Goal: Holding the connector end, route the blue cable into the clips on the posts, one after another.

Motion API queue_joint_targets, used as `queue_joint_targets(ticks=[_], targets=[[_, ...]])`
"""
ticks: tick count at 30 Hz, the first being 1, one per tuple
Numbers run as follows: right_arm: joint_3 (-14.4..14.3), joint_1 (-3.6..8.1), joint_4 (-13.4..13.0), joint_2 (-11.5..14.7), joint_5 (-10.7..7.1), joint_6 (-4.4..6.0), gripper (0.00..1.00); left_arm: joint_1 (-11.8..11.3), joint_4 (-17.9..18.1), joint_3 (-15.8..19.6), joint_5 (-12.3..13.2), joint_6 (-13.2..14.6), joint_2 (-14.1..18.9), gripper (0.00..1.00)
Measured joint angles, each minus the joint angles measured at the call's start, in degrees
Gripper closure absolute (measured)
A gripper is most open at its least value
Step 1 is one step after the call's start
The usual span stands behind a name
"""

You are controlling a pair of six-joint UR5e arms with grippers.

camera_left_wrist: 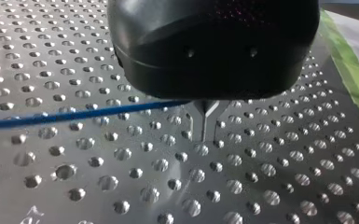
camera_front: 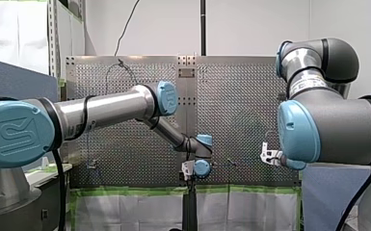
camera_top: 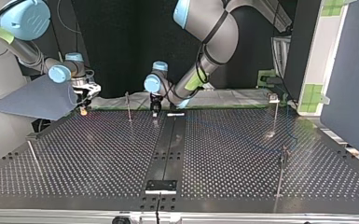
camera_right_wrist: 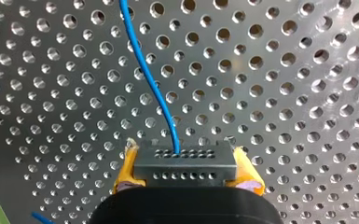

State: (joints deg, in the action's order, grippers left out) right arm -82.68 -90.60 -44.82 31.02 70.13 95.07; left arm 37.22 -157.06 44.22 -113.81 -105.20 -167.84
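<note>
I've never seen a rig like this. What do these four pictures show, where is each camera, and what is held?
Two robot arms work over a perforated metal table. One camera sits behind the arms, one faces them across the table, and one rides each wrist. Thin posts stand on the table. The right wrist view shows the right tool clamping a small dark connector between yellow pads; a blue cable leaves it. The left wrist view shows the black left tool, metal fingers closed, with the cable running in under it; whether it is pinched is hidden.
</note>
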Motion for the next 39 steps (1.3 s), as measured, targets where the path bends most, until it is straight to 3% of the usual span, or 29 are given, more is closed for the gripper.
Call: queue_joint_targets(ticks=[7, 8, 9, 11, 12, 14, 18, 20, 21, 22, 23, 29, 39], targets=[[0.2, -0.48, 0.2, 0.0, -0.37, -0.19, 1.00, 0.8, 0.6, 0.0, 2.6, 0.1, 0.0, 1.00], [0.2, -0.54, 0.2, 0.0, -0.50, -0.19, 1.00, 1.0, 0.9, 0.0, 3.3, 0.1, 0.0, 0.89], [0.2, -0.61, 0.2, -0.1, -0.69, -0.20, 1.00, 1.1, 1.1, 0.0, 3.8, 0.3, 0.0, 0.89], [0.2, -0.72, 0.2, -0.1, -0.94, -0.21, 1.00, 1.5, 1.2, 0.0, 4.5, 0.8, 0.1, 0.55], [0.2, -0.77, 0.2, -0.1, -1.08, -0.21, 1.00, 1.6, 1.2, 0.0, 4.7, 1.2, 0.1, 0.55], [0.2, -0.85, 0.2, -0.1, -1.25, -0.23, 1.00, 2.0, 0.9, 0.0, 4.8, 2.2, 0.2, 0.40], [0.2, -1.11, 0.3, -0.1, -1.83, -0.23, 1.00, 2.6, -0.2, 0.0, 5.5, 4.3, 0.7, 0.36], [0.2, -1.22, 0.3, -0.1, -2.15, -0.20, 1.00, 2.8, -1.2, 0.0, 5.8, 5.3, 1.1, 0.21], [0.2, -1.30, 0.3, -0.1, -2.34, -0.18, 1.00, 2.9, -1.6, 0.0, 5.8, 5.7, 1.5, 0.21], [0.2, -1.36, 0.2, -0.1, -2.47, -0.16, 1.00, 3.0, -2.1, 0.0, 5.9, 6.2, 1.8, 0.03], [0.2, -1.41, 0.2, -0.1, -2.56, -0.12, 1.00, 3.1, -2.8, 0.0, 5.9, 6.8, 2.2, 0.00], [0.2, -1.68, 0.3, -0.1, -2.75, -0.11, 1.00, 3.9, -6.5, 0.0, 3.7, 10.1, 2.9, 0.00], [0.2, -2.21, 1.1, -0.1, -2.77, -0.30, 1.00, 5.8, -12.4, 1.5, -0.5, 10.9, 2.9, 0.00]])
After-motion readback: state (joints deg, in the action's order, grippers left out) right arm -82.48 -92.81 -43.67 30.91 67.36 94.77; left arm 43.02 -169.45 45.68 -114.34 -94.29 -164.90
